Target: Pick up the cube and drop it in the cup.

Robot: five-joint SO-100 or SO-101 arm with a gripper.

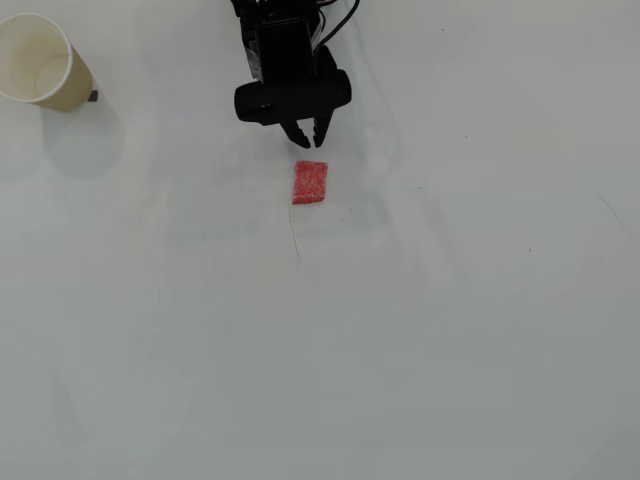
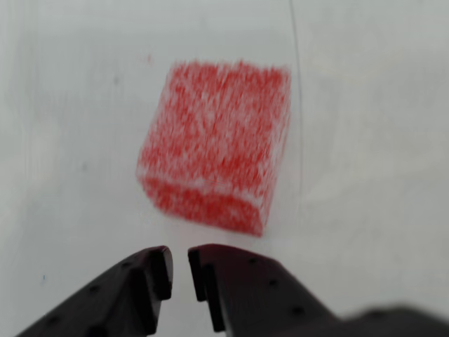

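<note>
The gripper (image 1: 309, 139) hangs just short of the cube (image 1: 310, 183), which sits directly ahead of its fingertips on the white table (image 1: 400, 330), near but not touching. In the wrist view the jaws show only a narrow slit between them, holding nothing, far too tight to straddle the cube (image 2: 216, 163). It's bright red, white-speckled, squarish, one corner turned slightly toward the fingers. The cup (image 1: 40, 62) stands well off to the gripper's side.

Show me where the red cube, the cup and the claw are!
cube (image 1: 310, 183), overhead view, middle of its top face
cup (image 1: 72, 88), overhead view, its tan outer wall
claw (image 2: 179, 272), wrist view, the narrow gap between its two fingertips
</note>
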